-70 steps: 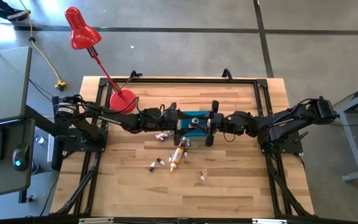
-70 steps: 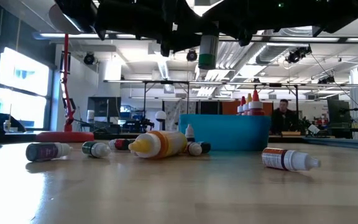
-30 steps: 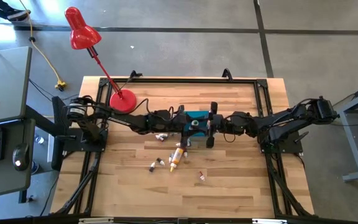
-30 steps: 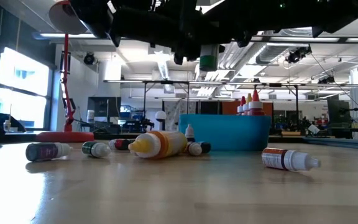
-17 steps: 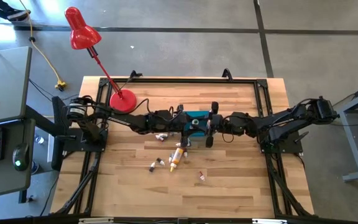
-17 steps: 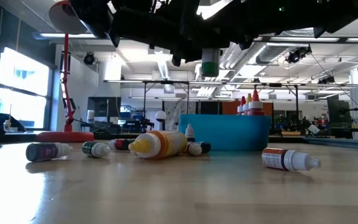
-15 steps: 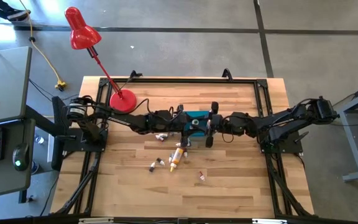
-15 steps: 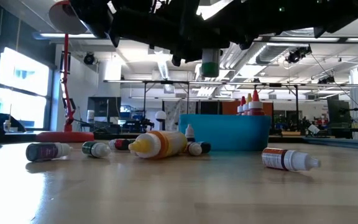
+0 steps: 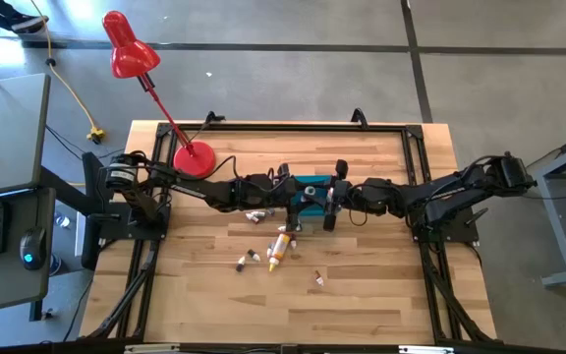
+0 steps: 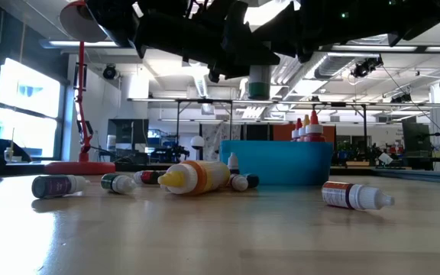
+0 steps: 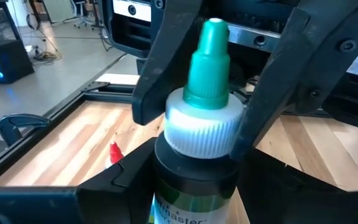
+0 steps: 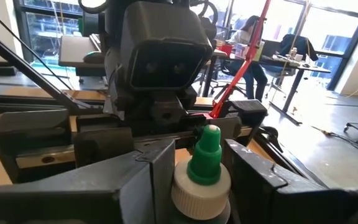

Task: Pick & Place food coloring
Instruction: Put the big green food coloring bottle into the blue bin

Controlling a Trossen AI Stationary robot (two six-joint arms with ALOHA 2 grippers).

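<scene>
A small dark-bodied food coloring bottle (image 11: 199, 180) with a white ribbed cap and a green tip is held upright above the blue bin (image 9: 312, 181) by both grippers. My left gripper (image 9: 298, 194) comes from the table's left. My right gripper (image 9: 319, 197) comes from the right. They face each other, both shut on the bottle. The bottle's lower end (image 10: 259, 84) shows under the grippers in the low view. Several more bottles lie on their sides on the table near the bin, among them a big yellow-orange one (image 9: 279, 246). My left gripper pinches the bottle's dark body (image 11: 166, 186) just below the cap, between its two fingers. The fingers are level and come from the table's left. The bottle stands upright, tip up, lifted clear above the bin. My right gripper pinches the white ribbed cap (image 12: 185, 183) between its two fingers (image 12: 151, 177). The fingers are level and come from the table's right. They also show on either side of the cap in the left wrist view (image 11: 263, 99).
Red-tipped bottles (image 10: 305, 126) stand inside the bin (image 10: 277, 162). Small bottles lie on the table at the bin's near left (image 9: 256, 215), farther toward the near edge (image 9: 247, 261) and to the right (image 9: 317, 279). A red desk lamp's base (image 9: 195, 157) stands at the far left.
My left gripper has edged a little toward the table's right, closer to my right gripper. The bottle stays upright above the bin, and a little less of its lower end shows below the grippers.
</scene>
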